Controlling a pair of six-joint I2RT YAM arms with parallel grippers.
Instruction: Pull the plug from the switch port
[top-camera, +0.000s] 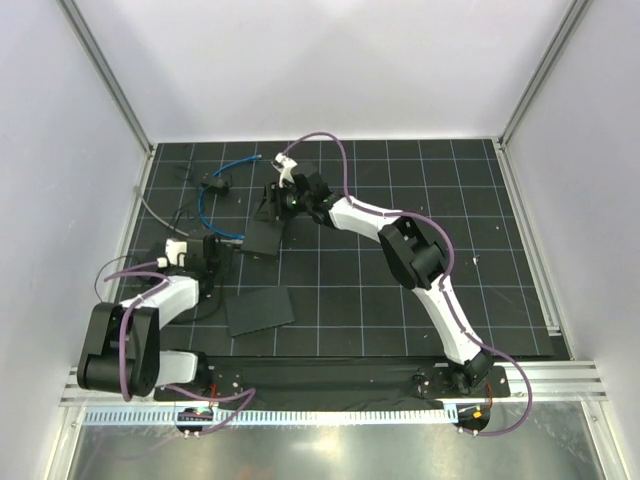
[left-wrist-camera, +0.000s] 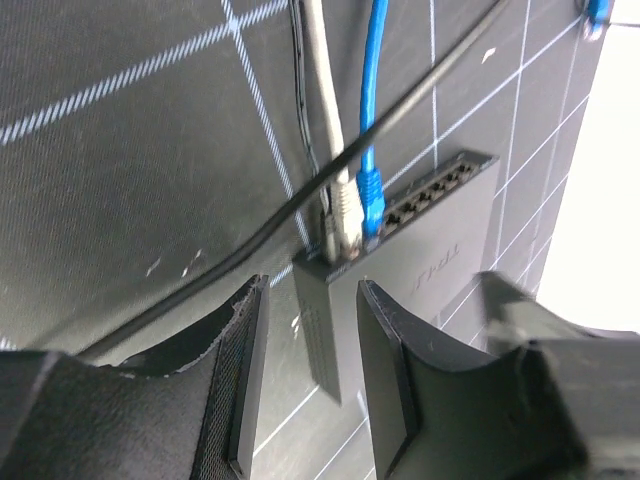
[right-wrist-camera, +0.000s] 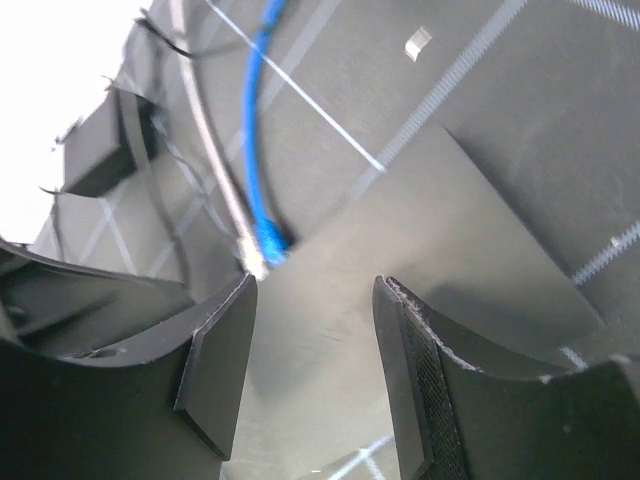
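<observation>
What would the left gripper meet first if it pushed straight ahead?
The black switch box: its near end sits between the left gripper's open fingers, so the casing would likely be met first, before the plug on the blue cable. Depth is hard to judge.

On the gridded counter (top-camera: 400, 320), the right hand (top-camera: 277, 203) sits at twelve o'clock of the black box (top-camera: 262, 236), the left hand (top-camera: 213, 256) at its nine.
</observation>
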